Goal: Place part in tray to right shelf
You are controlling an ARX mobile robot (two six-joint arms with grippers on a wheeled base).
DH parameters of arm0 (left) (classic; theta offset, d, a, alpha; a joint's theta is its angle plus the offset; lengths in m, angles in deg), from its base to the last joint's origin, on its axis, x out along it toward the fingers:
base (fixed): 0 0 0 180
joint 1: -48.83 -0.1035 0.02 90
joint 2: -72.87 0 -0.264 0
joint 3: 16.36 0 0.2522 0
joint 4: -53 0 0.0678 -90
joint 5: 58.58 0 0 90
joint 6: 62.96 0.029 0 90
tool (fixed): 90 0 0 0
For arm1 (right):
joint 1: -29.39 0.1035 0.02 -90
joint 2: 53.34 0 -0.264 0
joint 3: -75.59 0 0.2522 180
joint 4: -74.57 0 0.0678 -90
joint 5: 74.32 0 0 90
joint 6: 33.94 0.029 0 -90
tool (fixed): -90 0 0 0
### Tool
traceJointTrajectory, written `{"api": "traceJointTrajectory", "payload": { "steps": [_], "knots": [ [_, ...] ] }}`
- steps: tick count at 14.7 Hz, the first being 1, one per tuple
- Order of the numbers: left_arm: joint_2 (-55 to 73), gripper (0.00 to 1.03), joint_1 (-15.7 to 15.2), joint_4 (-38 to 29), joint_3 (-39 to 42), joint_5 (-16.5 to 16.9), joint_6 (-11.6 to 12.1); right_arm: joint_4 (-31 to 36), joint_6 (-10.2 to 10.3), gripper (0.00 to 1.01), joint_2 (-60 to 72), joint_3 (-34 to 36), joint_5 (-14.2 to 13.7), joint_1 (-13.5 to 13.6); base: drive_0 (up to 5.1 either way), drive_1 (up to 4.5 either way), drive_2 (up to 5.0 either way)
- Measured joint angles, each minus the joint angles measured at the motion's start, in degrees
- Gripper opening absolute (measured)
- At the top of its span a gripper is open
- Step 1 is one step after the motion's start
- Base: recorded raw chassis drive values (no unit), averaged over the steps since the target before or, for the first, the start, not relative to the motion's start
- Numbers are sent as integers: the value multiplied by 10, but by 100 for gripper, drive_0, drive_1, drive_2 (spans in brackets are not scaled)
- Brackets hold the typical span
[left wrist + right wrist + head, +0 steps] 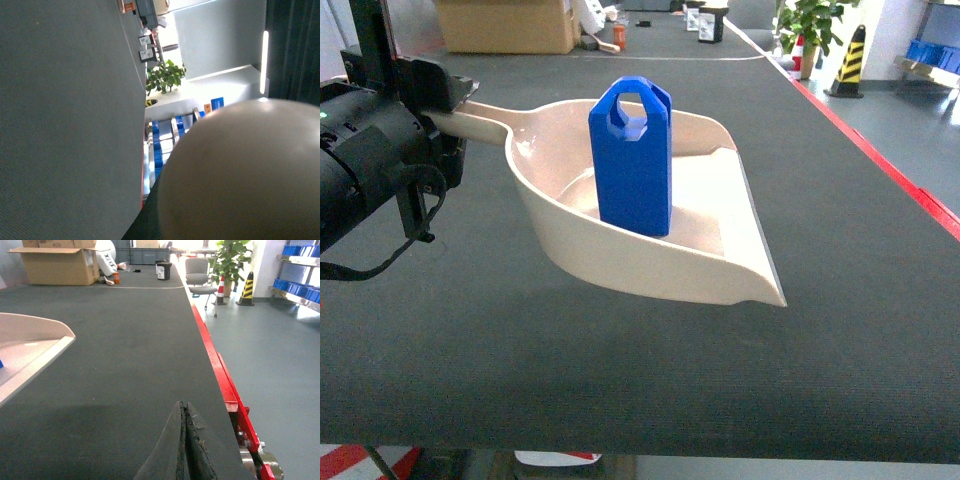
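Note:
The blue part stands upright inside the cream tray, hexagonal hole at the top. The tray's long handle runs left into my left gripper, which is shut on it. The tray looks tilted and slightly raised off the dark table. In the left wrist view the tray's rounded body fills the lower right and hides the jaws. My right gripper is shut on nothing, low over the table near its red right edge. A corner of the tray shows at the left there. I cannot tell whether the far steel rack is the right shelf.
The dark table has a red edge on the right. A steel rack with blue crates stands far right across the floor. A cardboard box, small containers, a plant and a striped cone are at the back.

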Motion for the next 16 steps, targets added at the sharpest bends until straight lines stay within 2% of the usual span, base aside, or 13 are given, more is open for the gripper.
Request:
{"api": "traceJointTrajectory", "payload": {
  "steps": [3,4,6,7,9,16],
  "knots": [
    [0,12,0,0,0,0,0,1,0,2,-21,18,0,0,0,0,0],
    [0,12,0,0,0,0,0,0,0,16,-27,18,0,0,0,0,0],
    [0,12,0,0,0,0,0,-1,0,54,-29,18,1,0,0,0,0],
    [0,12,-5,0,0,-4,1,-2,0,65,-29,18,1,0,0,0,0],
    [0,12,-1,0,0,0,1,-2,0,96,-28,18,1,0,0,0,0],
    [0,12,0,0,0,0,1,-2,0,98,-28,18,1,0,0,0,0]
  ]
}}
